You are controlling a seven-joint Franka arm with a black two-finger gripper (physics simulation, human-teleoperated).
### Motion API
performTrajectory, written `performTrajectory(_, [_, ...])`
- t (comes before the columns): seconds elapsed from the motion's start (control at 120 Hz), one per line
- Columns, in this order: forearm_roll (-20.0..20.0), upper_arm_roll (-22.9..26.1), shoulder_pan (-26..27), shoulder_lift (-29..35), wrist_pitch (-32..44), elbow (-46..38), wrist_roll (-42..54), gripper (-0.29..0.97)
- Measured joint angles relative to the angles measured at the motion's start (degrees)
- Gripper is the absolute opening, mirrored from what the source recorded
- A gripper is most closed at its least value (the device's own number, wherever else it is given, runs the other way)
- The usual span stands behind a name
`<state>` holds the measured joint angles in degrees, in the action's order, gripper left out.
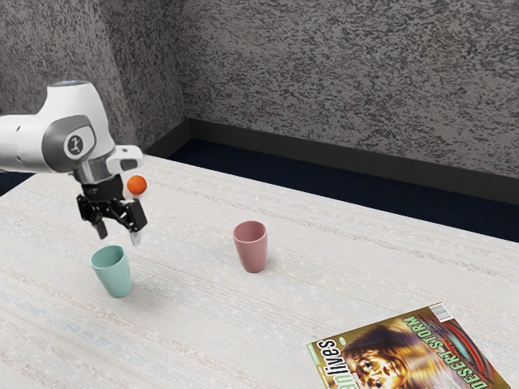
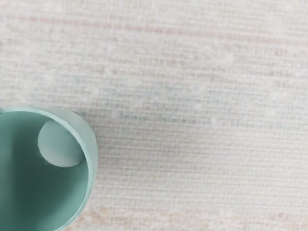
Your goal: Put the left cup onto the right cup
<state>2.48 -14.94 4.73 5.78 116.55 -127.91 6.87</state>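
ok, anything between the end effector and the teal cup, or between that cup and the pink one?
Nothing visible. The end effector hangs open above the teal cup; only table lies between it and the pink cup. Orange ball and magazine lie off that line.

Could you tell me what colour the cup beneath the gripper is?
Teal cup; shows best in the wrist view.
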Motion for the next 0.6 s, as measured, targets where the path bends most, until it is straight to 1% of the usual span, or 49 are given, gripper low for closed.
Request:
performTrajectory(0.133, [-0.2,-0.6,-0.3,-3.6,4.8,-0.5,0.2,0.68])
performTrajectory(0.267, [-0.3,-1.6,0.6,-6.5,8.8,-0.9,0.5,0.68])
performTrajectory(0.433, [-0.3,-1.8,0.4,-9.0,11.9,-2.4,0.7,0.68])
performTrajectory(0.6, [-0.3,-1.8,-1.2,-11.7,14.0,-2.4,0.9,0.68])
